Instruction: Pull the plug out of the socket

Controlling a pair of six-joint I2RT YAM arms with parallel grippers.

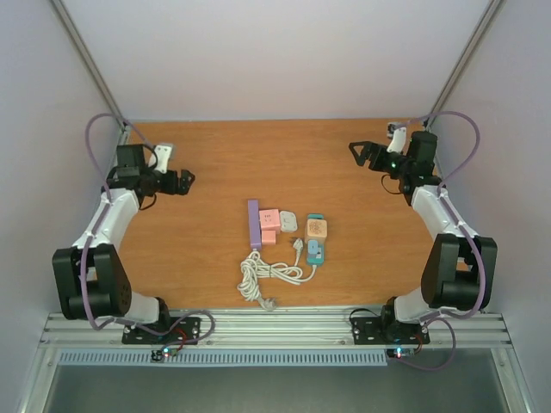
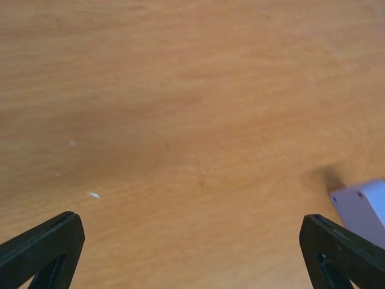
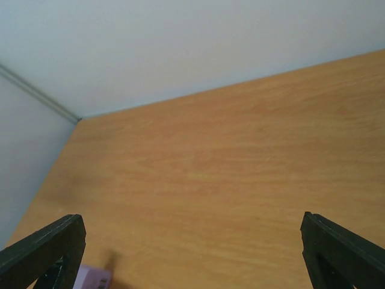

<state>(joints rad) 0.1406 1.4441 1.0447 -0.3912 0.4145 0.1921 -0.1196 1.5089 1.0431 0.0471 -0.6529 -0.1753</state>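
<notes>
Plug (image 1: 299, 247): small and white, at the end of the white cord (image 1: 265, 277), in the middle of the table (image 1: 198, 258). It is too small to see just how it sits.
Socket (image 1: 315, 251): I think it is the blue-green block just beside the plug, on its right. The cord curls up to it. It is longer from near to far than from side to side.
Things close by: a long purple strip (image 1: 254, 224) on the left, pink blocks (image 1: 269, 217) beside it, and an orange block (image 1: 318, 228) touching the far end of the socket.
Which way to go: the plug and socket lie between the two pincers and closer to the robot's bases than both of them. Both pincers are well apart from them.
Nearer arm: the right one, I think. The left one is closer to the purple strip.
Left pincer (image 1: 185, 179): spread wide, holding nothing, touching nothing. Its own camera shows bare wood and one corner of the purple strip.
Right pincer (image 1: 360, 153): spread wide too, holding nothing. It is near the far right corner and points in toward the middle.
Next move, my guess: one pincer must hold the socket down while the other pinches the plug and pulls.
</notes>
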